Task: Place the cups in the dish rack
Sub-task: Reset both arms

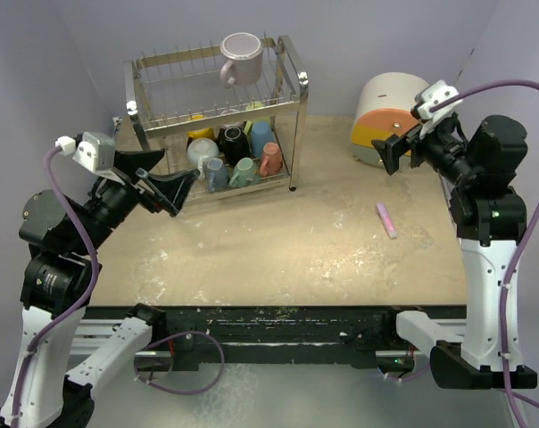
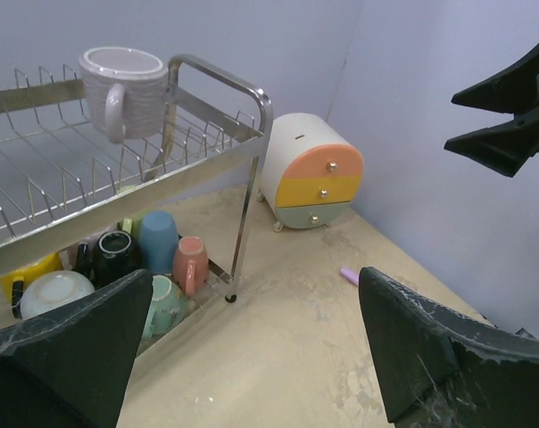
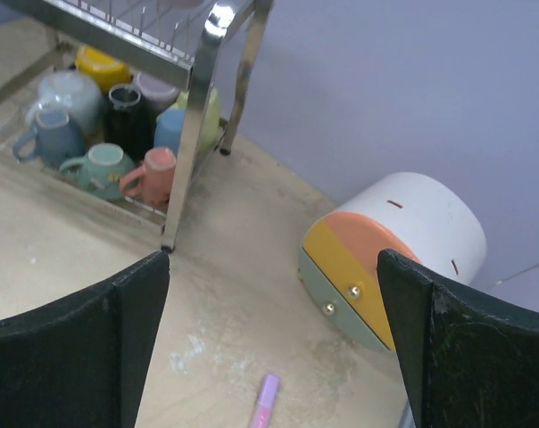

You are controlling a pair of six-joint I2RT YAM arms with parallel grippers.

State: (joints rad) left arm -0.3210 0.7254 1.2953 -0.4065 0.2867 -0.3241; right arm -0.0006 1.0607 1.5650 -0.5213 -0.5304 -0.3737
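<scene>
Cups [image 1: 234, 152] of glazed ceramic are being held in the dish rack [image 1: 294, 134], a two-tier frame of shiny chrome tubes and thin wire grids that is being seen at about eleven o'clock on the table [image 1: 278, 254] in the top view. A ribbed lilac mug [image 1: 241, 58] is being carried upright on the upper grid, near the rack's one o'clock corner, its loop handle being shown toward nine o'clock. The remaining mugs are being crowded together on the lower grid, rounded bodies touching. Among them a black mug [image 1: 233, 143] is being flanked by a blue mug [image 1: 261, 135] at two o'clock, and a teal mug [image 1: 244, 171] is being pressed beside a salmon mug [image 1: 270, 158] at the rack's four o'clock corner.

The left gripper [image 1: 162, 178] is being held wide apart and empty, just off the rack's eight o'clock side, its dusty black wedge fingers being pointed toward the lower tier. The right gripper [image 1: 395, 153] is likewise being spread wide with nothing between its fingers, raised at about two o'clock over the table, in front of a rounded drawer unit [image 1: 385, 111] banded in white, orange, yellow and pale green. A small flat pink bar [image 1: 386, 220] is being left lying on the scuffed, powdery beige surface at three o'clock.
</scene>
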